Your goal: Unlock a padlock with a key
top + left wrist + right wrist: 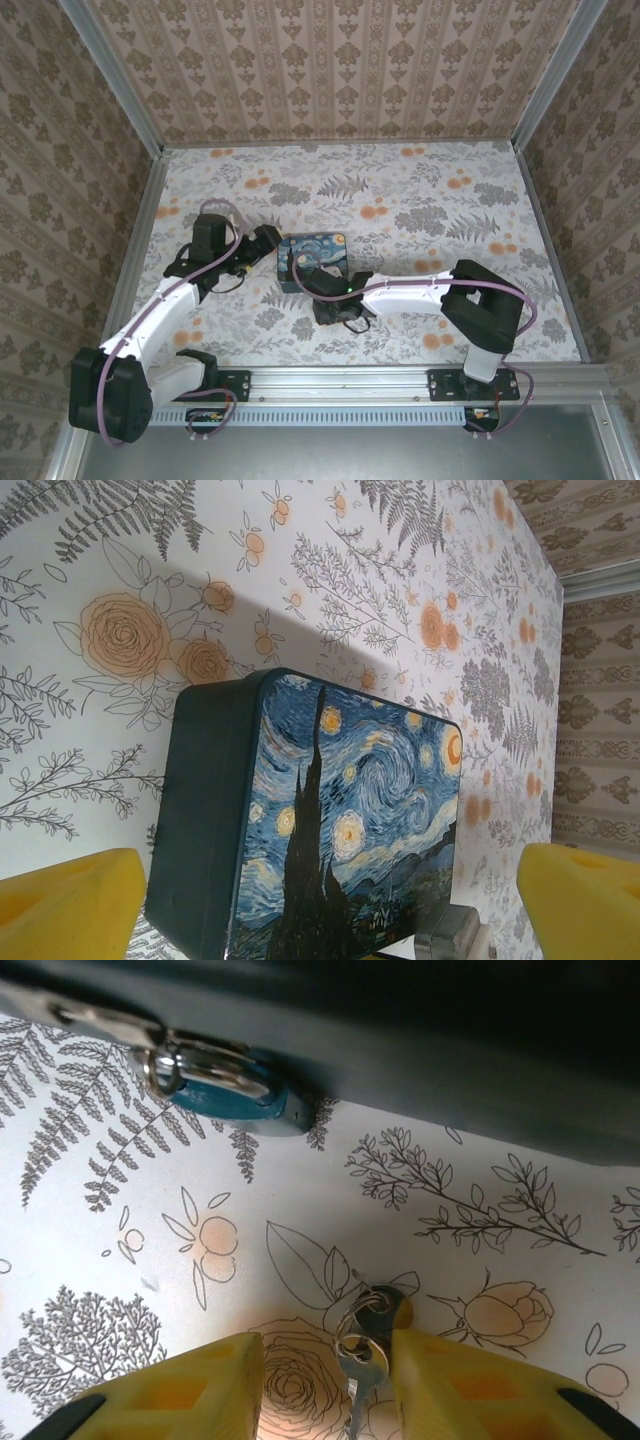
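Padlock point(228, 1095) first: we spot the little blue body in the right wrist view. It lies tilted at the foot of the Starry Night box point(420, 1050), on the wall that faces the near edge of the worktop point(450, 200). Its shackle looks hooked through a metal hasp point(110, 1022) on that wall, though we can't tell whether it's clicked home.

The box itself sits about mid-worktop, a touch toward the left edge.

The key point(366, 1362) is lying on the floral print between the box and the near edge, well apart from the padlock, with a small key ring point(351, 1344) on it.

The right pincer point(328, 1360) is down over the key with its jaws partly apart and the key in the gap. The key sits right up against one yellow finger point(450, 1380), and the other finger is clear of it. So we'd call it released rather than clenched, straddling the key and not gripping it.

From the top camera, the left pincer point(266, 240) is just beside the end of the box that faces the left edge. In its own wrist view the jaws are spread wide, the box lid fills the space between them, and nothing is held.
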`<act>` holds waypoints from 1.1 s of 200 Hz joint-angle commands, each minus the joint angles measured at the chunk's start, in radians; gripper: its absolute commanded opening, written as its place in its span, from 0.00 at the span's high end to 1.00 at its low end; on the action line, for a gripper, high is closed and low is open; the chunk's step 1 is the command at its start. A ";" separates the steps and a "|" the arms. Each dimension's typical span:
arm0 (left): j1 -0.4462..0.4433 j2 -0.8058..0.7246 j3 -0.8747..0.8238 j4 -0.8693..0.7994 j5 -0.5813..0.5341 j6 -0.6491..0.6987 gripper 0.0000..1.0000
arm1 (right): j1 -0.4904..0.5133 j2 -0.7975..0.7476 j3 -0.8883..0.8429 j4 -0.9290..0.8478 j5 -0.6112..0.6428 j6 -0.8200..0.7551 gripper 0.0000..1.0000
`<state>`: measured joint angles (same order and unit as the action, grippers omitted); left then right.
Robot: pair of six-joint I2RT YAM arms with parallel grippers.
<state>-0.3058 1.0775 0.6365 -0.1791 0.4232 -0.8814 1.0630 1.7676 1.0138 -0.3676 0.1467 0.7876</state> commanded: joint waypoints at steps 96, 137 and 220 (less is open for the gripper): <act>0.007 -0.053 -0.044 0.033 0.060 0.005 0.02 | 0.018 0.009 -0.003 -0.082 0.102 0.062 1.00; 0.007 -0.076 -0.041 0.015 0.077 0.012 0.02 | 0.018 -0.164 -0.090 -0.017 0.088 0.121 1.00; -0.100 -0.072 -0.067 0.076 0.058 -0.043 0.02 | -0.023 -0.370 -0.269 0.212 0.075 0.207 1.00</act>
<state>-0.3542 0.9886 0.5995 -0.1673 0.4751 -0.8860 1.0634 1.4590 0.8139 -0.2733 0.2245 0.9264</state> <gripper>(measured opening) 0.979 0.065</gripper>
